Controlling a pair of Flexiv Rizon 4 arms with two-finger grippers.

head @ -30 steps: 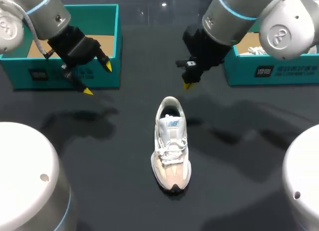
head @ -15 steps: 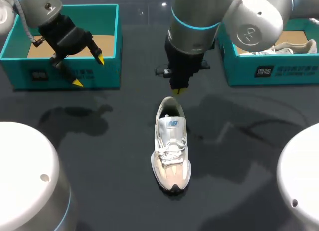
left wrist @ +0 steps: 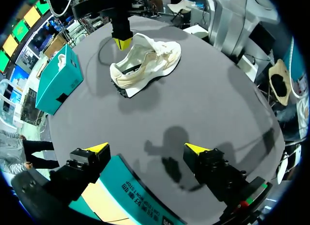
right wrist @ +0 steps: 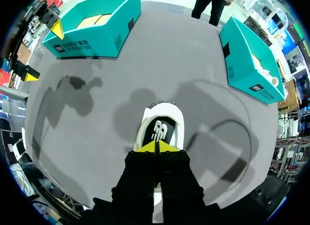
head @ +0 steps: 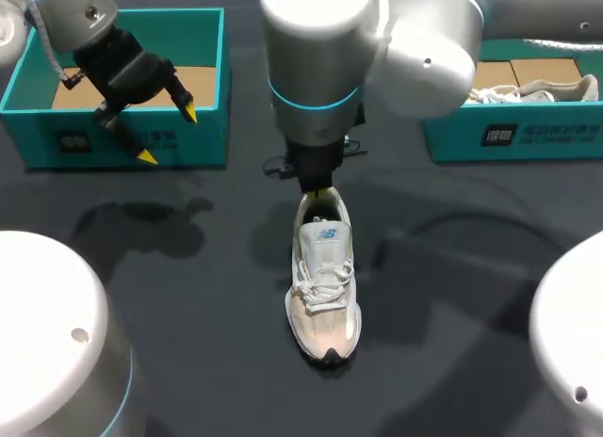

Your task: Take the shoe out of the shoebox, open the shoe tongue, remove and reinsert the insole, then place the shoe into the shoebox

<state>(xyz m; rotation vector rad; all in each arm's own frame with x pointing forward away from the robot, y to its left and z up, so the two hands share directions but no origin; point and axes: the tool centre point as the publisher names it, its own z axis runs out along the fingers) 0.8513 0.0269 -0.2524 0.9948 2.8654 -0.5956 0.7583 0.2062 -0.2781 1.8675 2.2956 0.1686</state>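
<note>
Dark grey table (head: 188, 296), and the white-and-beige sneaker (head: 323, 286) lies mid-surface on its sole, toe toward the robot. Right gripper (right wrist: 156, 146) hangs just over the heel opening, yellow tips pressed together and holding nothing. Left gripper (head: 168, 134) hovers spread wide above the left teal shoebox (head: 57, 140). The sneaker looks light, with a soft upper and a stiffer sole; the tongue's edge or the heel collar seems the best pinch.

In the right wrist view, the front of the shoe (right wrist: 160, 124) is hidden under the right gripper (right wrist: 156, 147); in the head view, that gripper is mostly covered by its arm (head: 320, 60).
</note>
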